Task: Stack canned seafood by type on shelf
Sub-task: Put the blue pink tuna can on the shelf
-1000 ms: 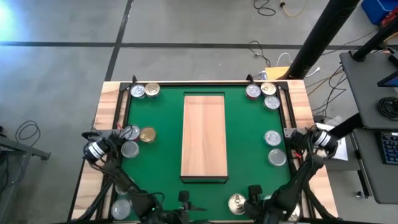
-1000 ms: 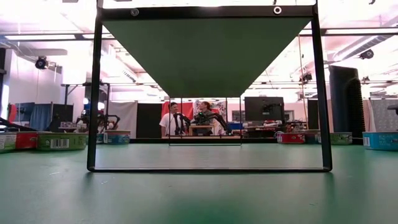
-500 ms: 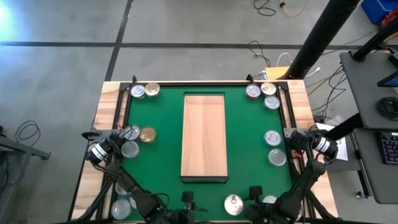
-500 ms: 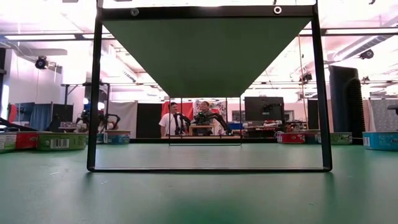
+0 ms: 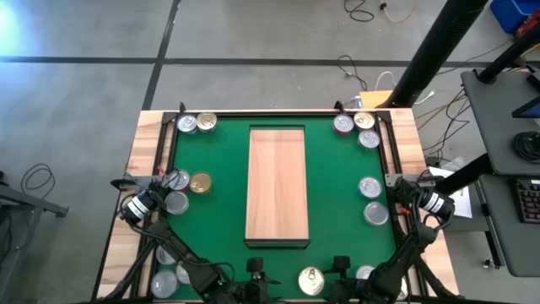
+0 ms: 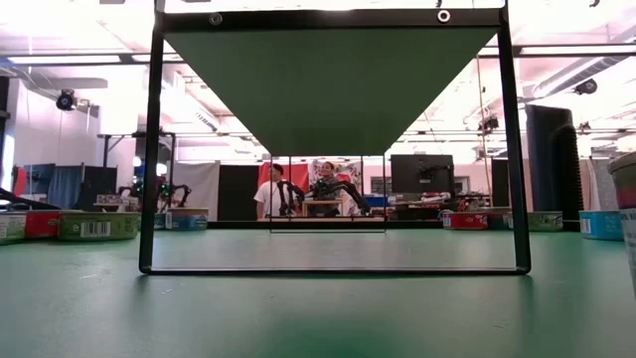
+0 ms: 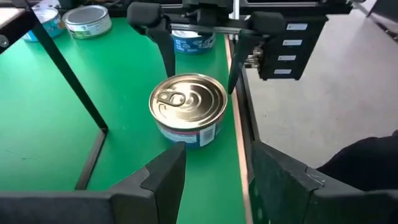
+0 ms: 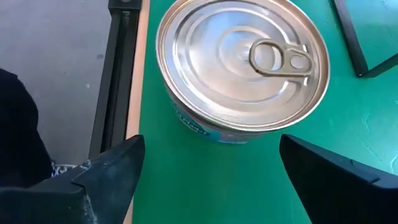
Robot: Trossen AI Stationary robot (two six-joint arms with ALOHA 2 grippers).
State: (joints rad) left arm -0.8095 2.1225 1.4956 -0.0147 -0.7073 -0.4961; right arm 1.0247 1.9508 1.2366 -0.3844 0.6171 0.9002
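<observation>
A: What's on the left side of the worktop (image 5: pixel 215 232)?

B: Two tins (image 5: pixel 196 123) side by side at the far left corner. Nearer along the left rim is a cluster of three (image 5: pixel 185 188), one of them gold-topped. All stand on the green surface, well apart from the shelf (image 5: pixel 277 186), which lies lengthwise down the middle.

A: And the left end effector (image 7: pixel 214 163)?

B: At the near edge, just past the shelf's near end. Its fingers are spread and grip nothing. A gold-topped tin (image 7: pixel 188 107) stands upright just ahead of them, close to the worktop's near rim.

A: Anything in the way?

B: The right end effector (image 8: pixel 211 149) faces it from the tin's other side, fingers wide apart. The tin sits in front of their tips – not between them, but pushed leftwards by them. A blue-labelled tin (image 7: pixel 194 41) stands behind that end effector.

A: Further right?

B: Two silver tins (image 5: pixel 372 200) along the right rim and three more (image 5: pixel 358 128) at the far right corner.
</observation>
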